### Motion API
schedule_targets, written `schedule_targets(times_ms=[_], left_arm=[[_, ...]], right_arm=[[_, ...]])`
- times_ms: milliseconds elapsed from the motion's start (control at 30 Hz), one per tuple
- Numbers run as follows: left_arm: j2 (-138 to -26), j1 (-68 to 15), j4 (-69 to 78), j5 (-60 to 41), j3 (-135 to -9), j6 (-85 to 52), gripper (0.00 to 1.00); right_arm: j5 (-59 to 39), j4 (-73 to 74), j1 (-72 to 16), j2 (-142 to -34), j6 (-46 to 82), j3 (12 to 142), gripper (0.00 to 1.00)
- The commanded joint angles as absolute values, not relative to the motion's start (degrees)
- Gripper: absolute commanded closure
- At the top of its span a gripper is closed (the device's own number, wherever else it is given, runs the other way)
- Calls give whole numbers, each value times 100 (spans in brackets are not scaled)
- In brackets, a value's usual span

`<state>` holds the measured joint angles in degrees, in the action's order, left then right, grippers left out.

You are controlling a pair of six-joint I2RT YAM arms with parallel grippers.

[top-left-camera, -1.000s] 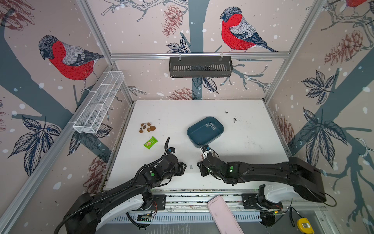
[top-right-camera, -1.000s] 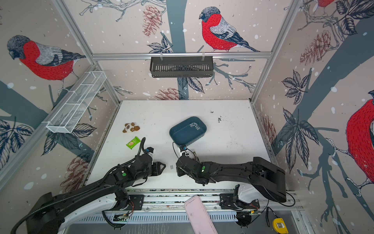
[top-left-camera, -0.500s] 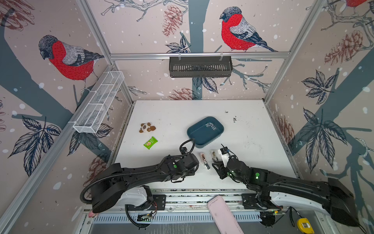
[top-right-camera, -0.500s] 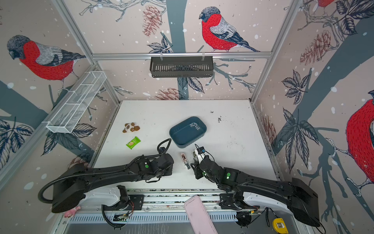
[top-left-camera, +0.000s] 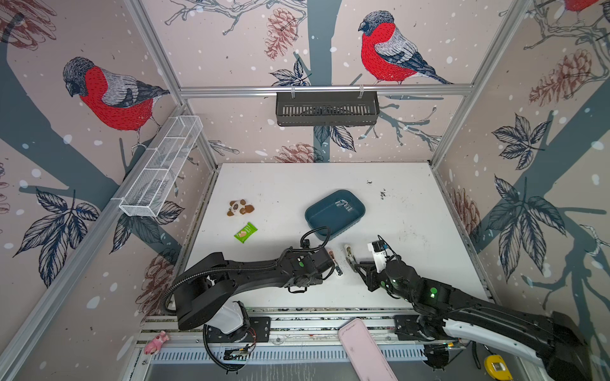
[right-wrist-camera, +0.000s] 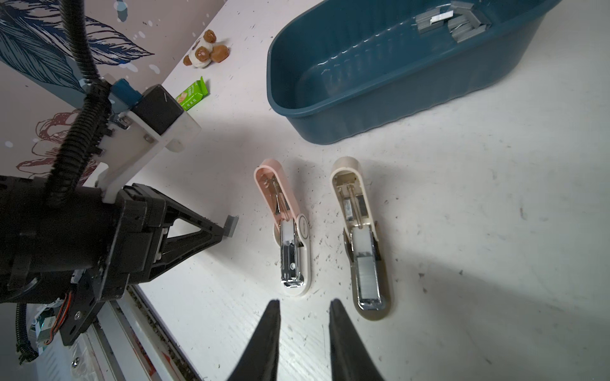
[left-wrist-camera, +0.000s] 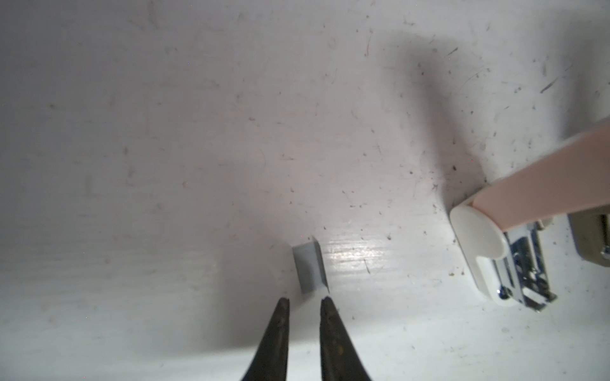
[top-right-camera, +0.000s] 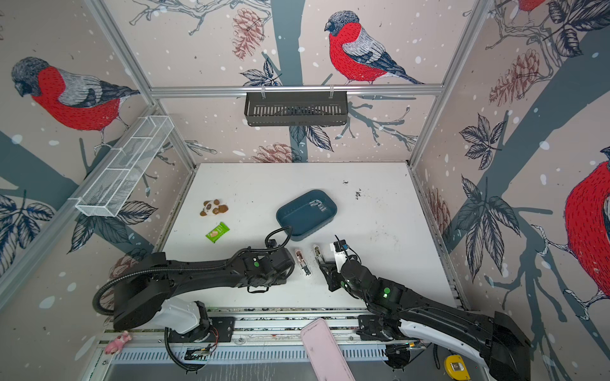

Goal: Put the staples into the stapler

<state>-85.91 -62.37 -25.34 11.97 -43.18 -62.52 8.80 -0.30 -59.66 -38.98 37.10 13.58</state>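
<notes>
Left pincer [left-wrist-camera: 305,301] is low over the desk [left-wrist-camera: 165,132], jaws a narrow gap apart, nothing clamped between them that I can see. One grey staple strip [left-wrist-camera: 309,268] lies on the desk right at its tips; can't tell if a tip touches it. In a top view the arm hides that strip.

Pink stapler [right-wrist-camera: 287,231] sits at 3 o'clock of that strip, flipped open, lid laid back toward the tub [right-wrist-camera: 379,112]. Beige stapler [right-wrist-camera: 363,237] is just beside it at 3 o'clock, also open, with a grey strip sitting in its metal channel.

Right pincer [right-wrist-camera: 304,303] is slightly parted and empty, tips just short of the near ends of both staplers, at about 5 o'clock of the beige one in both top views.

More staples [right-wrist-camera: 452,19] are piled inside the blue tub, at its 1 o'clock corner; the tub is at 12 o'clock of the staplers. Toy bear [top-left-camera: 240,207] and green packet [top-left-camera: 245,232] are at 10 o'clock, well apart.
</notes>
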Motion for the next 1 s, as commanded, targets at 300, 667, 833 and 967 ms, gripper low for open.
schedule_targets(times_ms=[300,667,833,967], left_arm=[[-8799,-6231,-2780,1318,-4406,-6188,84],[-8876,-6144,-2663,1271,-4380,-6070,88],[-8878,-6139,-2684,1247,-4351,-6070,93],[-8810,-6117,-2602,1222,-4303,-5993,95]], right_arm=[[738,54,-5863,-3897,3607,1345,73],[684,61,-5807,-3894,3630,1310,75],[672,62,-5801,-3895,3639,1292,76],[616,129,-5767,-3886,3654,1273,76]])
